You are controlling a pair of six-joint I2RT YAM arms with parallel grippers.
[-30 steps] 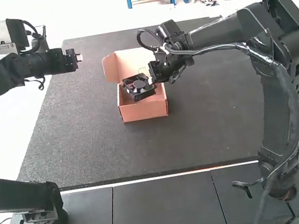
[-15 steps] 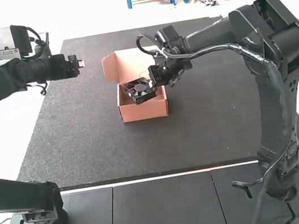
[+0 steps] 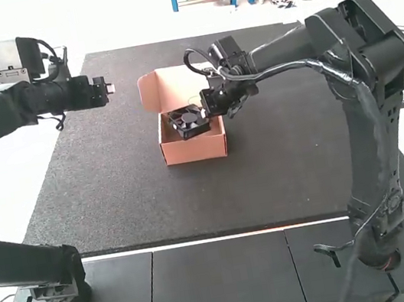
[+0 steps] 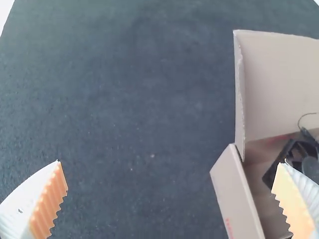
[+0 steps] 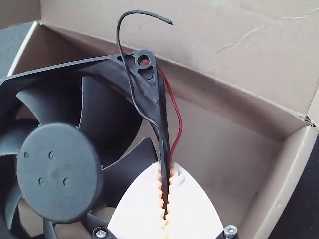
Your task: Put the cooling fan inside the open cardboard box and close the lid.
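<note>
I had the right tool (image 3: 210, 103) clamped narrow on one side rail of the fan (image 3: 187, 119), just right of the frame's centre in the high view. In the right wrist view its ribbed pads (image 5: 166, 191) pinched the thin edge of the fan's frame (image 5: 75, 164), with the black and red wires (image 5: 172, 124) running up past the grip.

What the next move turned on, as I judged it, was how the fan sat against the box (image 3: 194, 151). It hung over the open mouth, leaning rather than flat, its lower left part already dipping below the rim and its right side held up at the tool. The box floor lay straight beneath it, so it needed lowering and levelling, not a sideways shift. I could not tell whether any corner touched the cardboard.

The lid (image 3: 164, 87) stood upright along the box's far side, close to the right tool and facing the front. The left tool (image 3: 102, 88) hovered at the upper left of the frame, well apart from the box, over the black mat (image 3: 114, 181) on the counter. Its wrist view showed its fingers spread wide (image 4: 168, 167), empty, with the box (image 4: 259, 84) at the right edge. I took the right arm as the nearer one for folding the lid.
</note>
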